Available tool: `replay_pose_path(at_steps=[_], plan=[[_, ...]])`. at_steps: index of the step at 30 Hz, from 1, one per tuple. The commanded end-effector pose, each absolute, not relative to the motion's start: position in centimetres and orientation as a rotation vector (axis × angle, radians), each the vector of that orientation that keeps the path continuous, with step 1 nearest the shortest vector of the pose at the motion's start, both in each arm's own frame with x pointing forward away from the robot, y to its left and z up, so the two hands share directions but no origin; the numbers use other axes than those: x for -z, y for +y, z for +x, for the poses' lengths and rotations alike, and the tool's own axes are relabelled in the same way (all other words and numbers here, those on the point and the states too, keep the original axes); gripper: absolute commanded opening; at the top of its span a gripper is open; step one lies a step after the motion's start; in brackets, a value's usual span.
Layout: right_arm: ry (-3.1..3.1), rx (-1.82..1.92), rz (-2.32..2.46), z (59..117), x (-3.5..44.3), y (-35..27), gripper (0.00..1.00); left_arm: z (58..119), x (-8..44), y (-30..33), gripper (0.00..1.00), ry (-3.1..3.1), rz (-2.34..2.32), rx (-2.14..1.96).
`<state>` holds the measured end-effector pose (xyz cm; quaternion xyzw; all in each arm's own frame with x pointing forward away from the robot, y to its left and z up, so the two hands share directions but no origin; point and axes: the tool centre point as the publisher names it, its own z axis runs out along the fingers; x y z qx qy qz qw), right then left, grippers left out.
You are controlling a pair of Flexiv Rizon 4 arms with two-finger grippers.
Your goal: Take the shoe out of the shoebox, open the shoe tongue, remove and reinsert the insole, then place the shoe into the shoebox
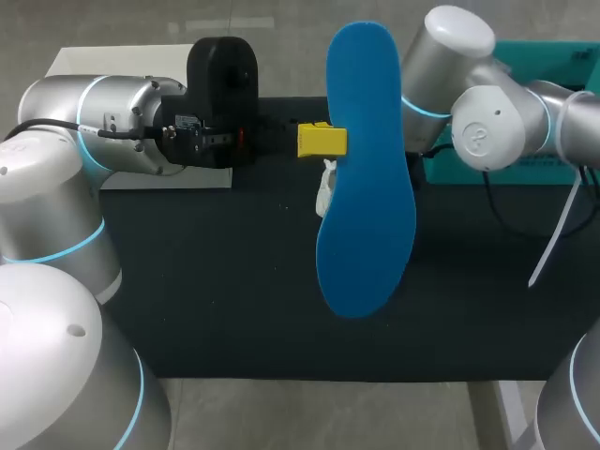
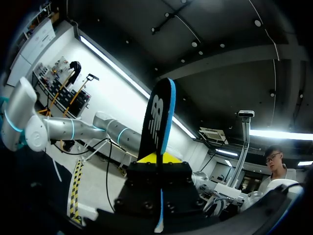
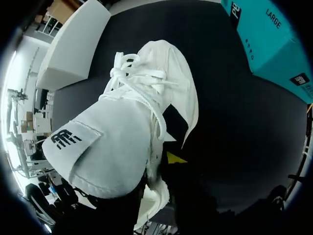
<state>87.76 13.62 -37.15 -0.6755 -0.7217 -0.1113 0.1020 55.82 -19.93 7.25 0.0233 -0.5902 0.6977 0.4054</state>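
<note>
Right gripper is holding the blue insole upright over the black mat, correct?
No. The left gripper is holding the blue insole upright over the black mat. The left wrist view shows the insole clamped between its own fingers.

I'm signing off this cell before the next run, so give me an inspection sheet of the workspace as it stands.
Surface: black mat covering the table.
Job's things: blue insole held upright above the mat; white shoe, laced, at the right pincer; teal shoebox at the mat's far right.
Clutter: white box at the far left, under the left arm.
Pincers: left pincer shut on the insole; right pincer by the shoe's opening, grip hidden.
Cables: black cable hanging by the right arm; white strap beside it.
Surroundings: a person with glasses in the lab, seen in the left wrist view.
</note>
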Motion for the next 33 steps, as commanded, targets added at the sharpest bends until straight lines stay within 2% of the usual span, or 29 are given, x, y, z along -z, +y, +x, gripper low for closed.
replay_pose_path(at_steps=[1, 8, 27, 33], plan=[[-2.130, 0.360, -2.007, 86.9, 35.7, 13.6, 1.00, 55.9, -7.2, -20.0, 0.00, -1.487, 0.056, -1.761], [-2.198, 0.596, -1.911, 85.3, 30.5, 13.6, 1.00, 55.9, -7.2, -20.0, 0.00, -1.487, 0.056, -1.761], [-2.198, 0.596, -1.911, 85.3, 30.5, 13.6, 1.00, 55.9, -7.2, -20.0, 0.00, -1.487, 0.056, -1.761], [-1.978, 0.764, -1.825, 83.4, 23.8, 11.8, 1.00, 55.9, -7.2, -20.0, 0.00, -1.487, 0.056, -1.761]])
